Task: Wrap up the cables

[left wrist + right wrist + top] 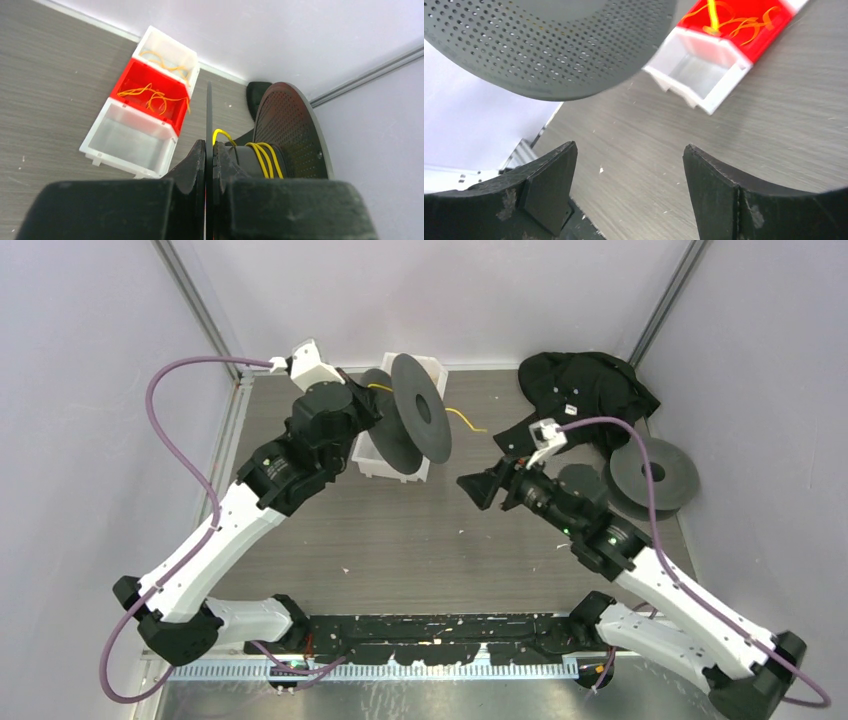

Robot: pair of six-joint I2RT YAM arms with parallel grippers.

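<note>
My left gripper [210, 156] is shut on the thin near flange of a dark grey spool [420, 405], which it holds up on edge above the bins. A yellow cable [265, 159] lies in a few turns round the spool's hub, between the near flange and the perforated far flange [295, 125]. The cable's free end [466, 421] trails off to the right of the spool. My right gripper [478, 488] stands open to the spool's right with nothing between its fingers [630, 146]. The spool's perforated face [549, 45] shows above them.
A row of bins lies under the spool: a red bin [150, 95] and a far white bin [167, 52] with loose yellow cords, and a near white bin [127, 142] that looks bare. A black cloth [585, 390] and a flat second spool [655, 472] lie at the right.
</note>
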